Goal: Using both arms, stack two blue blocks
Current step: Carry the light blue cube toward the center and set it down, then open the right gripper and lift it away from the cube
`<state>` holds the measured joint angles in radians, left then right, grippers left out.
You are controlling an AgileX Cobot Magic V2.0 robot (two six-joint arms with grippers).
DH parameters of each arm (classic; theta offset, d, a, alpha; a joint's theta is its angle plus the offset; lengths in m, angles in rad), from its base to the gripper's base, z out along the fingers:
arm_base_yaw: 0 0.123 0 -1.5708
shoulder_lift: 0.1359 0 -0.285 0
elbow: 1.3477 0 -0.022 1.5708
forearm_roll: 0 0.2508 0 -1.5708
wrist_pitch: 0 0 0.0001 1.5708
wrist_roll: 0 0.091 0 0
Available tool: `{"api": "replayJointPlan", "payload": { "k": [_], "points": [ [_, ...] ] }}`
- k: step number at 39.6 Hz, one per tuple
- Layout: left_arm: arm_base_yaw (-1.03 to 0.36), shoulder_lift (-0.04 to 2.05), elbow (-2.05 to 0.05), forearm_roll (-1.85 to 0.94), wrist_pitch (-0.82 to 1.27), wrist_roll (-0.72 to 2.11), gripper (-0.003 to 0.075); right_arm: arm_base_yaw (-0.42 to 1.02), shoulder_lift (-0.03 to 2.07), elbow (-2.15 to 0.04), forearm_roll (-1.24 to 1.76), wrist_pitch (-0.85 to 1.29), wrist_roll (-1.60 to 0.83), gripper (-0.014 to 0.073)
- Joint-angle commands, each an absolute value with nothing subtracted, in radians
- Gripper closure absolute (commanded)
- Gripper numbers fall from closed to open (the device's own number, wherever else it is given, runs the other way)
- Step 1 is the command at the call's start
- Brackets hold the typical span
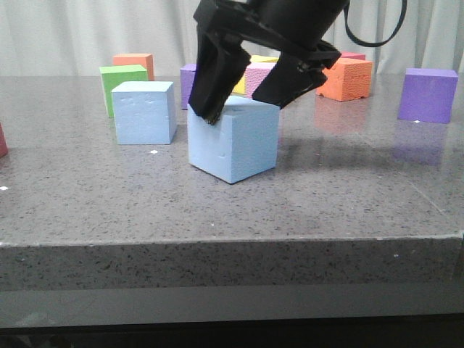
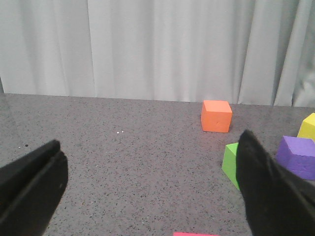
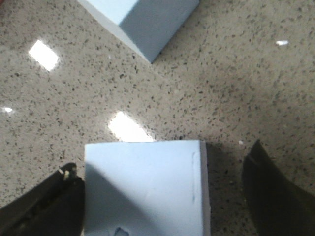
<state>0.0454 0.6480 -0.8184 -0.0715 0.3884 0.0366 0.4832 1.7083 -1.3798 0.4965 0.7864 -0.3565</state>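
- The near blue block (image 1: 233, 141) sits between the spread fingers of the right gripper (image 1: 246, 101).
- The left gripper (image 2: 147, 196) is apart too, holding nothing.
- Both blue blocks are pale and dented; the far blue block (image 1: 144, 112) stands near.

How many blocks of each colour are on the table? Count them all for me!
Pale blue foam cubes: 2
Orange foam cubes: 2
Purple foam cubes: 2
Green foam cube: 1
Yellow foam cube, mostly hidden: 1
Pink or red foam cubes, each only partly in view: 3
Total: 11
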Motion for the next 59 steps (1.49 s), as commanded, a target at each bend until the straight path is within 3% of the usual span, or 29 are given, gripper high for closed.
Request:
{"api": "replayJointPlan", "payload": {
  "k": [1,13,18,26,30,46,59],
  "points": [
    [0.044,0.655,-0.845,-0.078,0.305,0.036,0.0048,0.482,1.623,-1.414,0.510,0.740,-0.370,-0.0053],
    [0.044,0.655,-0.845,-0.078,0.305,0.036,0.0048,0.482,1.555,-1.414,0.521,0.739,-0.369,-0.0015],
    [0.044,0.655,-0.845,-0.078,0.305,0.036,0.0048,0.480,1.539,-1.414,0.521,0.739,-0.369,0.0169],
    [0.044,0.655,-0.845,-0.078,0.305,0.036,0.0048,0.474,1.477,-1.414,0.515,0.728,-0.369,0.0552],
    [0.044,0.655,-0.845,-0.078,0.305,0.036,0.0048,0.453,1.437,-1.414,0.514,0.732,-0.369,0.0663],
    [0.044,0.655,-0.845,-0.078,0.305,0.036,0.0048,0.129,1.180,-1.342,0.449,0.853,-0.370,0.0662],
    [0.044,0.655,-0.845,-0.078,0.305,0.036,0.0048,0.070,0.855,-0.917,0.389,0.533,-0.374,0.0662]
  ]
}}
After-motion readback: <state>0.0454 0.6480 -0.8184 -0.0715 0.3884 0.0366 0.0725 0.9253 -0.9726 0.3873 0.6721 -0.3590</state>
